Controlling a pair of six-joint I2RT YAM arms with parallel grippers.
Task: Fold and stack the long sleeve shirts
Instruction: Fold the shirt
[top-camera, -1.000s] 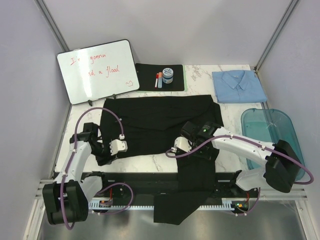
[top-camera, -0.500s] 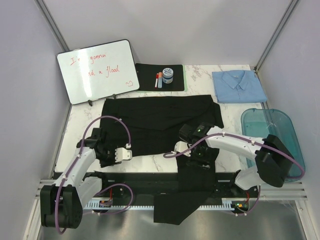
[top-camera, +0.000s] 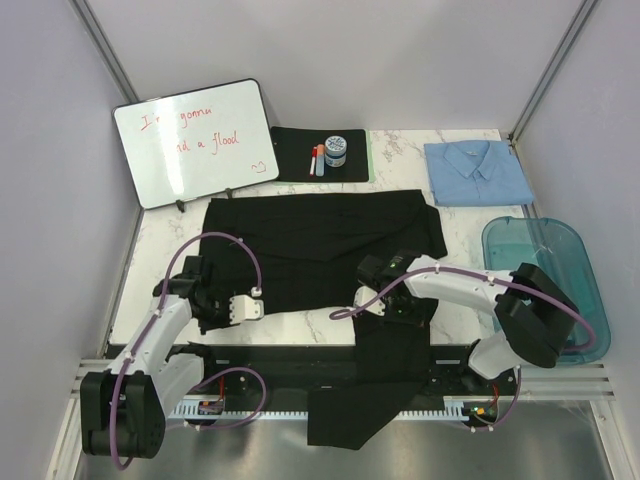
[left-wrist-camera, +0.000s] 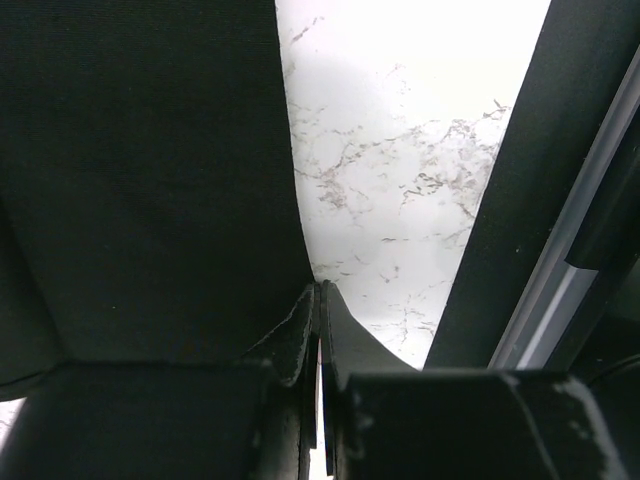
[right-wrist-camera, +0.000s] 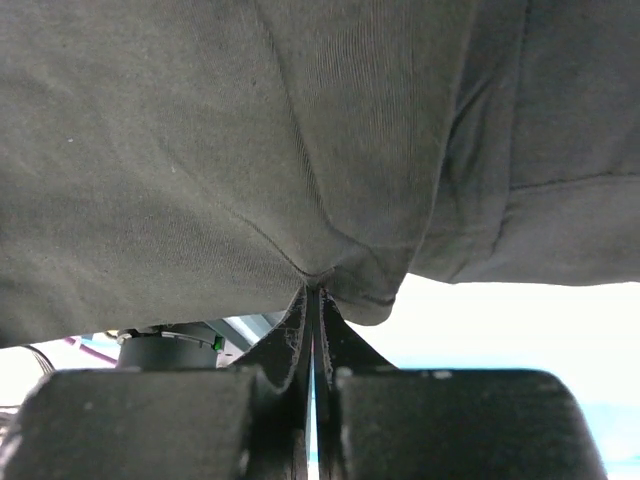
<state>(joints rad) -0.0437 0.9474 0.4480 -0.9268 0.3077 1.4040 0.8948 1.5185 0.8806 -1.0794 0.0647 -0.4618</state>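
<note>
The large black long sleeve shirt (top-camera: 320, 240) lies spread across the middle of the table, with one sleeve hanging over the front edge. My left gripper (top-camera: 220, 310) sits at its near left corner. In the left wrist view that gripper (left-wrist-camera: 319, 288) is shut, its tips pinching the black shirt (left-wrist-camera: 150, 180) right at the cloth's edge. My right gripper (top-camera: 400, 306) is low at the near right part of the shirt. It (right-wrist-camera: 312, 290) is shut on a puckered fold of the black shirt (right-wrist-camera: 250, 150). The light blue shirt (top-camera: 475, 172) lies folded at the back right.
A whiteboard (top-camera: 195, 140) leans at the back left. Beside it a black mat (top-camera: 290, 150) carries markers and a jar (top-camera: 335, 152). A teal bin (top-camera: 545, 280) stands at the right edge. A black rail (top-camera: 300, 355) runs along the table's front.
Both grippers have dropped onto the black shirt's near edge and closed on it. The right arm pulled in nearer; the left one shifted slightly toward the front.
</note>
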